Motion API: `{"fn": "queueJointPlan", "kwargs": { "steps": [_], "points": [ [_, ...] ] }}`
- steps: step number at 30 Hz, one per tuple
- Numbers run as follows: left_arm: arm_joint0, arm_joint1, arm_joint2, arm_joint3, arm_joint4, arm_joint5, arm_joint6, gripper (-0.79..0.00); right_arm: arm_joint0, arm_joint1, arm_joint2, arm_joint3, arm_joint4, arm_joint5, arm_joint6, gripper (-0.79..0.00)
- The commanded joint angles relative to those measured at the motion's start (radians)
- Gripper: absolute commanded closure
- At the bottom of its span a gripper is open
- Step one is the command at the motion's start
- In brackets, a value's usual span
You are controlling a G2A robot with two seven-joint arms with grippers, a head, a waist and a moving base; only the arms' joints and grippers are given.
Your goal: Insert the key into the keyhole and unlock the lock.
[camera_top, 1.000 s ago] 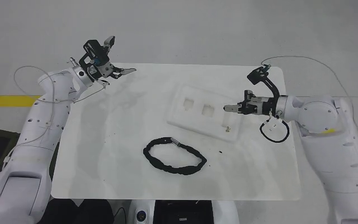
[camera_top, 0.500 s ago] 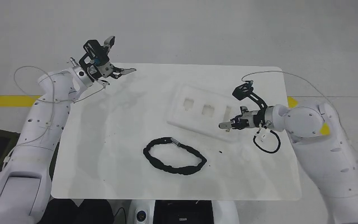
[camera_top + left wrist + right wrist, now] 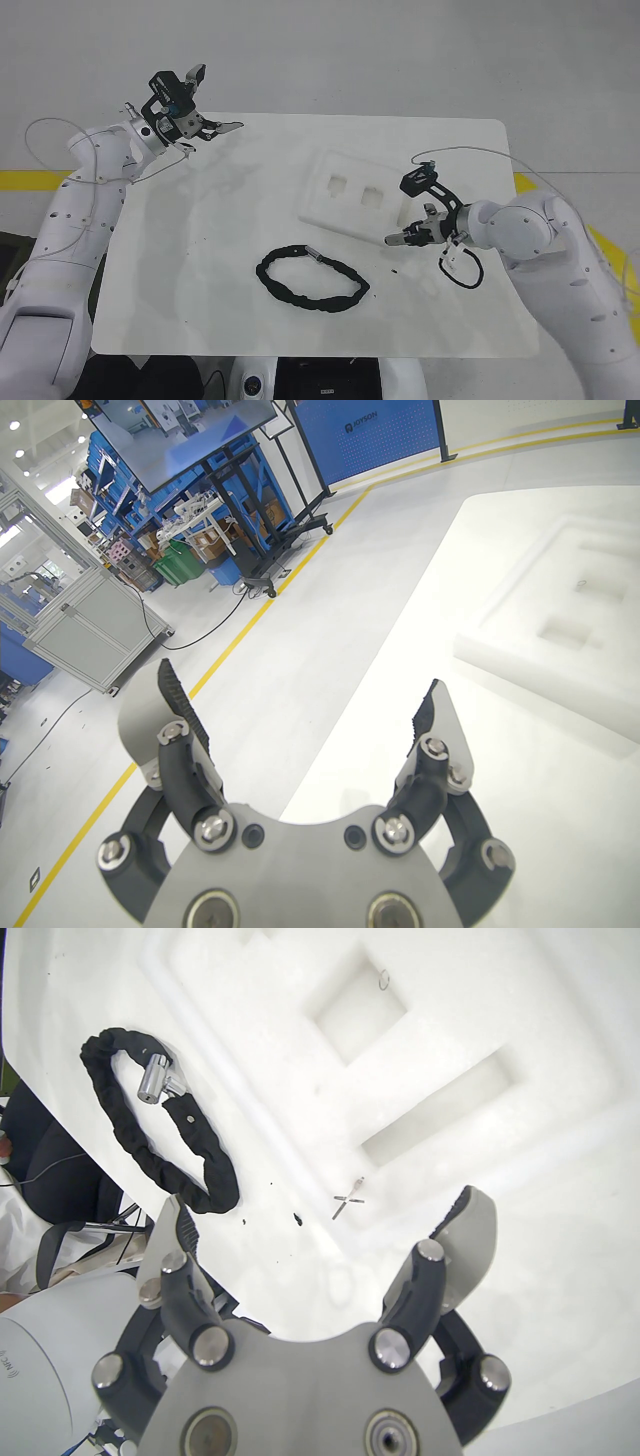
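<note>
A black fabric-sleeved chain lock (image 3: 312, 280) lies looped near the table's front; its silver lock cylinder (image 3: 152, 1084) rests at one end of the loop. Two small thin keys (image 3: 348, 1199) lie crossed on the front rim of the white foam tray (image 3: 365, 195). My right gripper (image 3: 322, 1208) hovers open well above the keys, holding nothing; in the top view this right gripper (image 3: 398, 239) is at the tray's front right corner. My left gripper (image 3: 205, 128) stands open and empty over the table's far left corner, far from the lock.
The foam tray (image 3: 550, 625) has several square pockets; one holds a small wire ring (image 3: 384, 978). Dark specks (image 3: 297, 1218) dot the white table (image 3: 200, 260) between tray and chain. The table's front edge runs close in front of the chain.
My right arm has swung from the tray's right side toward its front corner, bringing the open gripper over the keys. The left arm and the chain have not moved.
</note>
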Motion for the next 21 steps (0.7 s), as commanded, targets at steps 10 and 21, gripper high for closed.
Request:
{"fn": "queueJointPlan", "kwargs": {
  "steps": [10,21],
  "points": [
    [0.0,0.0,0.0,0.0,0.0,0.0,0.0,-0.785,0.004,0.002,-0.025,0.008,-0.019,0.004,0.007,-0.385],
    [0.0,0.0,0.0,0.0,0.0,0.0,0.0,-0.785,0.004,0.005,-0.039,0.029,-0.048,0.003,-0.001,-0.329]
  ]
}}
